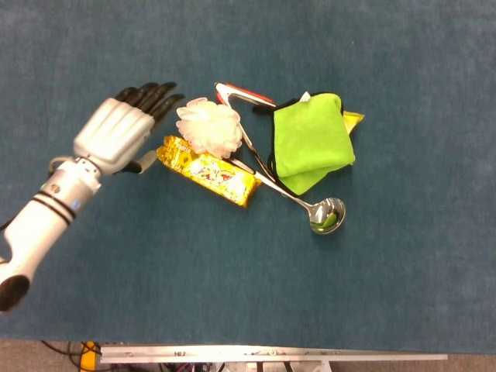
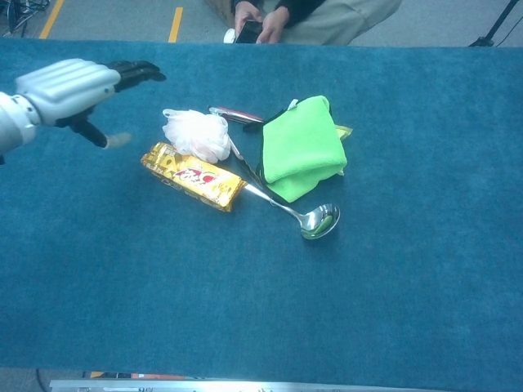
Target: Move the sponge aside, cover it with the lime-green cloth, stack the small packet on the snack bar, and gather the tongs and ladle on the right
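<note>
White sponge (image 1: 209, 128) uncovered; left robot hand (image 1: 120, 132) spread beside

Lighting even and diffuse from overhead; shadows faint. Bright glare on the polished steel ladle bowl (image 1: 327, 215). Both views slightly soft and grainy; no marked edge distortion.

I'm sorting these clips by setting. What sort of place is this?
Probably a lab or workshop, not a home. The objects lie on a table covered in teal cloth, the floor beyond has yellow tape lines, and a seated person with a phone watches from the far side.
</note>
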Tool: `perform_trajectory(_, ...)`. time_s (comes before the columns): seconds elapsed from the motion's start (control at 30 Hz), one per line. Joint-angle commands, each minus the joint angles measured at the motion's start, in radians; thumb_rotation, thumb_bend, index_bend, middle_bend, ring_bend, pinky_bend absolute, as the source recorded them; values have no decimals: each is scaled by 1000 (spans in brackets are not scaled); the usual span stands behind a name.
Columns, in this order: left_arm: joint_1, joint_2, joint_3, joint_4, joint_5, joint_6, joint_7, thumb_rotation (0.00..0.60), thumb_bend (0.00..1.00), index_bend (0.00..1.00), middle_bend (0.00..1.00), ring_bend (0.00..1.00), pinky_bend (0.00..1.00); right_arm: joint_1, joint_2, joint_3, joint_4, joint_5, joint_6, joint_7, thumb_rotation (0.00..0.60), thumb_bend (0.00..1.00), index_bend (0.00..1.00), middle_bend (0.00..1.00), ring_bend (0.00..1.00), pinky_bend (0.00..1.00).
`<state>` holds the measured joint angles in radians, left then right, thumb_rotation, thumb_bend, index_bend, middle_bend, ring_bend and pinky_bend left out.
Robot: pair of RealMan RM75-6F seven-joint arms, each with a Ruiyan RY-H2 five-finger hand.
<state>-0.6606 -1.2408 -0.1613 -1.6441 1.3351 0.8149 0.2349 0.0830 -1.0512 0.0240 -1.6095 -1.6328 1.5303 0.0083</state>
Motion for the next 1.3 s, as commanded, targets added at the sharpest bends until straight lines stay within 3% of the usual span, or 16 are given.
perform_trajectory(0.03,-45,-40,-6,34,-51,-49,33,600,336,0,1,43,163,1,-1,0,3,1,-2,4,600,144,356,461,404,482)
perform_trajectory(0.33,-147,-145,-13,129,-186,-134,86,600,336,0,0,40,163,-8,-1,2,19,17,3,24,600,143,356,461,404,482)
perform_trajectory(0.7,-231,-220,24,197,-306,-168,167,600,336,0,0,33,163,-20,-2,6,47,40,8,57,600,144,356,461,404,482)
perform_trajectory(0.83,-245,-255,27,230,-329,-153,169,600,335,84,8,46,164,-18,-4,6,53,39,6,63,600,144,356,461,404,482)
perform_trajectory(1.03,-246,-310,25,288,-322,-113,141,600,335,320,192,244,242,-20,-2,9,59,46,7,73,600,143,356,461,404,482)
perform_trajectory(1.2,-238,-329,19,303,-299,-78,104,600,335,435,343,402,328,-23,-2,12,61,48,11,79,600,144,356,461,404,482)
perform_trajectory(1.3,-230,-313,17,285,-285,-64,83,600,335,463,384,447,348,-22,-2,13,62,50,10,79,600,144,356,461,404,482)
